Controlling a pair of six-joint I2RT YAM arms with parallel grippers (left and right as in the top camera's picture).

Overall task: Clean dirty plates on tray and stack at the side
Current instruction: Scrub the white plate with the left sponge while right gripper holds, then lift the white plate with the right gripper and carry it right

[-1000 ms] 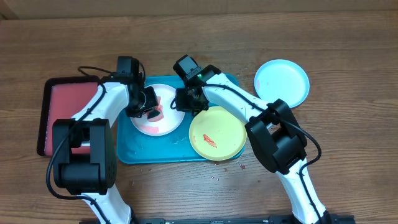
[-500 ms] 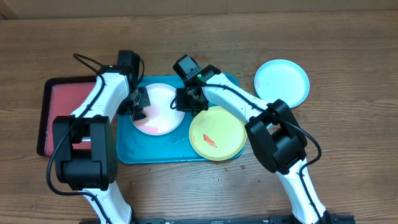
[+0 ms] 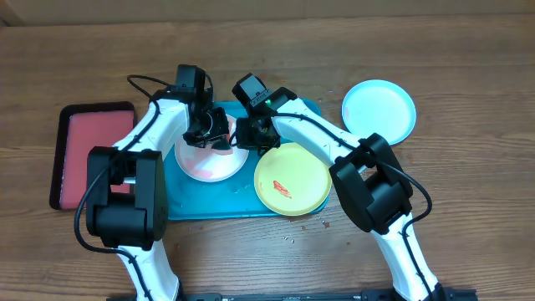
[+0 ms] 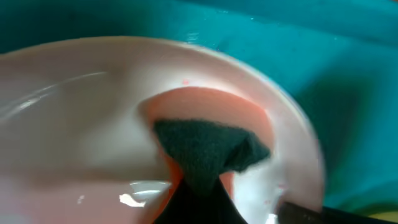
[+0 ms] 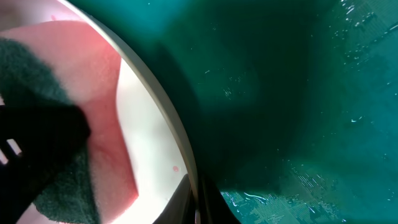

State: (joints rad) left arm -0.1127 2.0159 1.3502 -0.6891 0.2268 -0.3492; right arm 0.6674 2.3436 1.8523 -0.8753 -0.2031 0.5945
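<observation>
On the teal tray (image 3: 192, 205) lies a white plate (image 3: 205, 167) with a pink smear. My left gripper (image 3: 213, 134) is shut on a red sponge with a dark green face (image 4: 211, 146) and presses it onto the plate (image 4: 74, 93) near its far right rim. My right gripper (image 3: 247, 138) is shut on that plate's right rim; in the right wrist view its fingers (image 5: 186, 202) pinch the plate edge (image 5: 149, 124) over the wet tray (image 5: 280, 93). A yellow-green plate (image 3: 292, 178) with a red smear lies on the tray's right half. A pale blue plate (image 3: 379, 111) rests on the table, off the tray.
A dark-rimmed red tray (image 3: 84, 155) sits on the wooden table left of the teal tray. Small crumbs (image 3: 292, 236) lie on the table in front of the teal tray. Both arms cross above the tray's back half.
My left gripper has swept the sponge from the plate's left side over to its upper right part, close to the right gripper. The right arm has stayed put.
</observation>
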